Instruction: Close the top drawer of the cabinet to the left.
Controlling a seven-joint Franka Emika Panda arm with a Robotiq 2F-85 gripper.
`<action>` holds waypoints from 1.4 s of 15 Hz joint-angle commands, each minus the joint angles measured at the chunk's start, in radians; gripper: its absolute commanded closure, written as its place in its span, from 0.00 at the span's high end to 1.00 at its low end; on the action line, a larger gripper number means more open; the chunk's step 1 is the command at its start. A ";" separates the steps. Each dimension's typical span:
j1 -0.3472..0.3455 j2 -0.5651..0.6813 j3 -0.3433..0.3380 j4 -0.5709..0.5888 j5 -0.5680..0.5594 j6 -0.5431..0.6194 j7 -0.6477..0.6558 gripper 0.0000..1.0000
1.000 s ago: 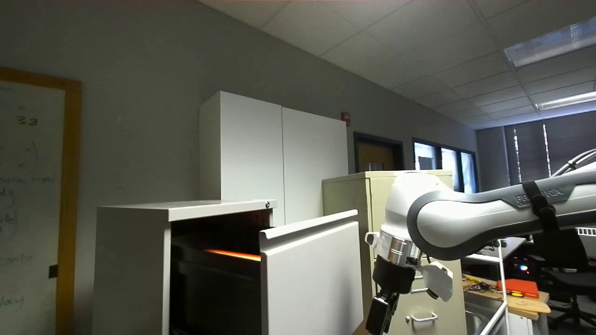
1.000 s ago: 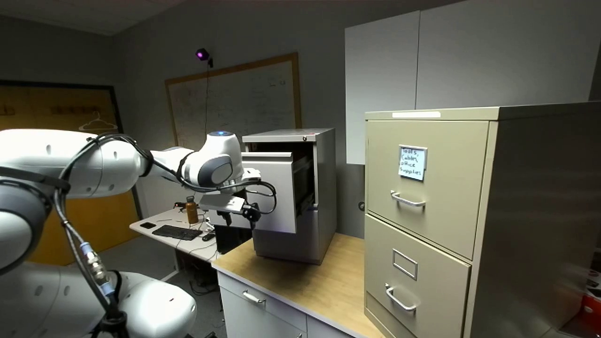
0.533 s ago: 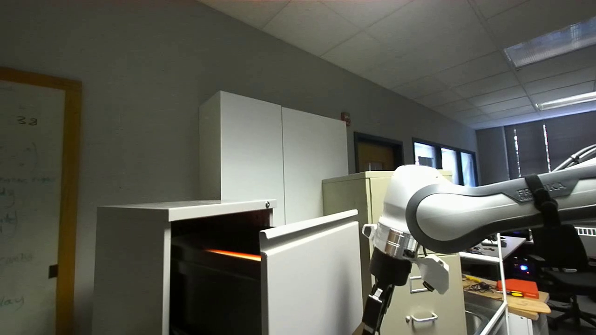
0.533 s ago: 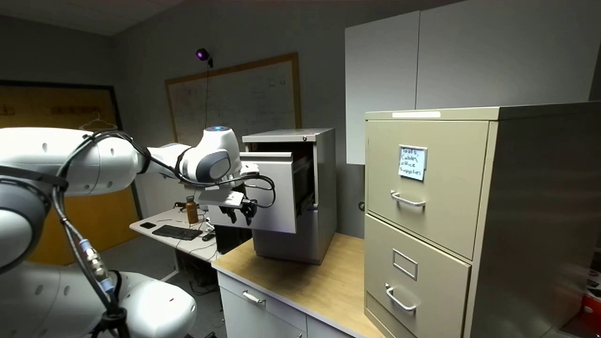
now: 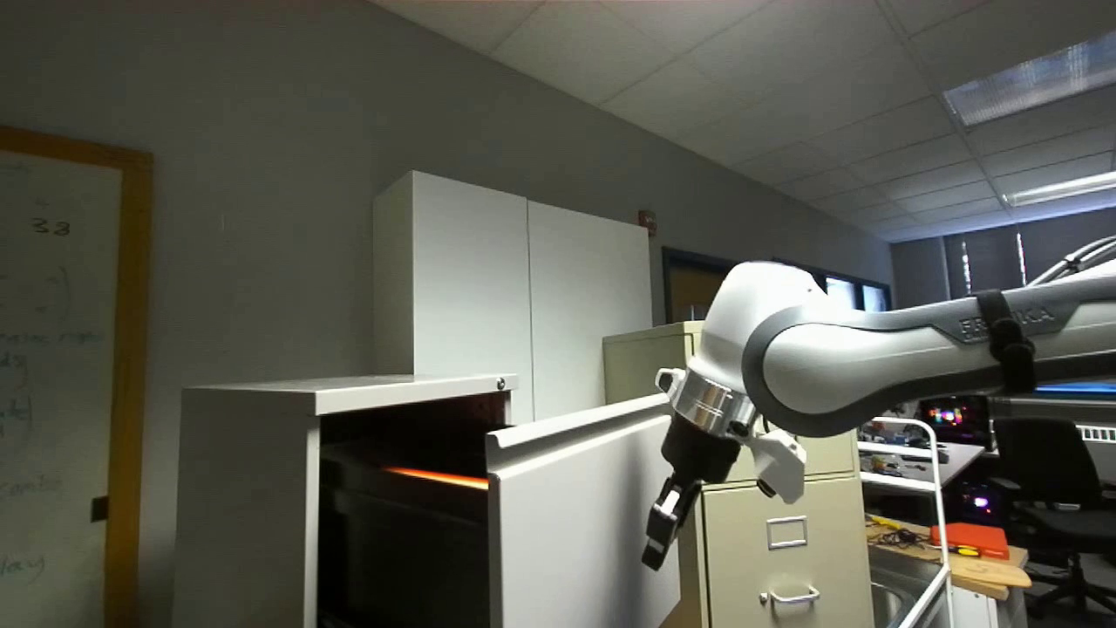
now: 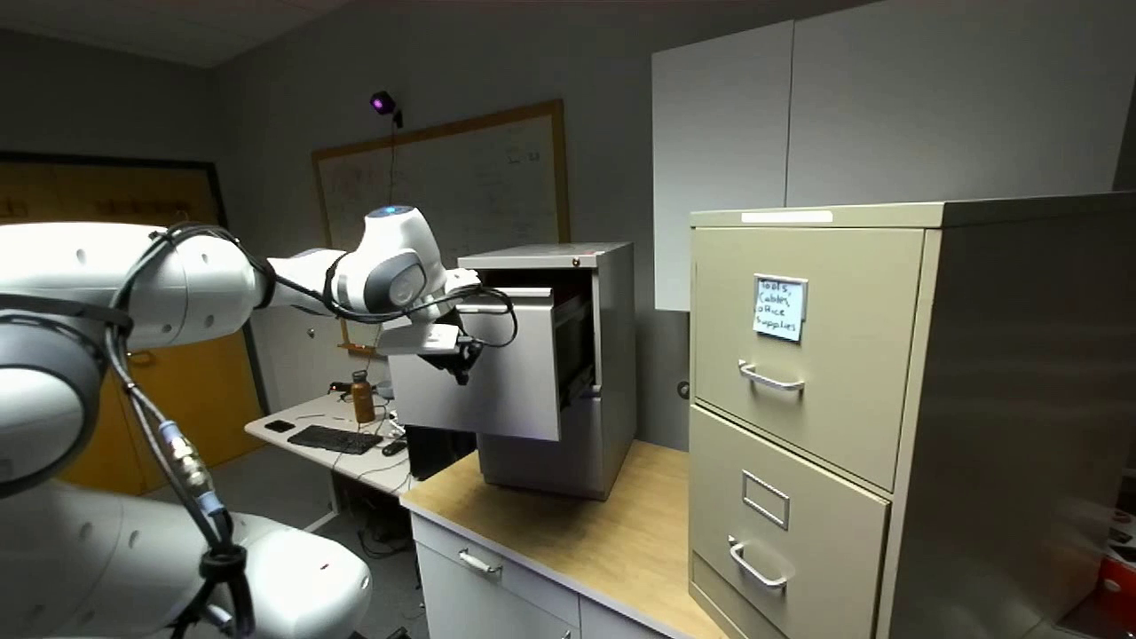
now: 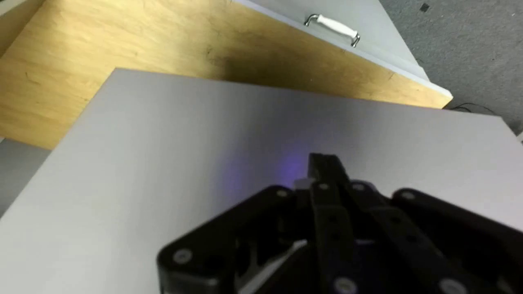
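Observation:
The top drawer is pulled well out of the white cabinet [image 5: 244, 488], its flat front panel [image 5: 575, 532] standing away from the frame with an orange-lit strip in the dark interior. In an exterior view the drawer front [image 6: 524, 382] shows beyond the arm, above the cabinet's lower part [image 6: 546, 461]. My gripper [image 5: 654, 563] points down at a slant before the outer face of that panel. Its fingertips meet with nothing between them. In the wrist view the gripper [image 7: 325, 157] hangs over the panel's plain face [image 7: 143, 143]; whether it touches, I cannot tell.
Beige filing cabinets [image 6: 799, 461] stand beside the white cabinet on the other side of a wooden counter [image 6: 612, 532]. A white wall cupboard [image 5: 523, 288] hangs behind. A desk [image 6: 311, 417] carries a keyboard and an orange bottle [image 6: 362, 399].
My gripper has gone from open to shut. The arm has risen and shifted toward the drawer front. The drawer itself has not moved.

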 commanded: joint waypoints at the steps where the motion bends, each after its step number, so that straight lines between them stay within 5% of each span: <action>1: -0.002 0.120 0.032 0.141 -0.051 0.053 0.002 0.00; 21: 0.051 0.651 0.195 0.708 -0.188 0.074 -0.015 0.00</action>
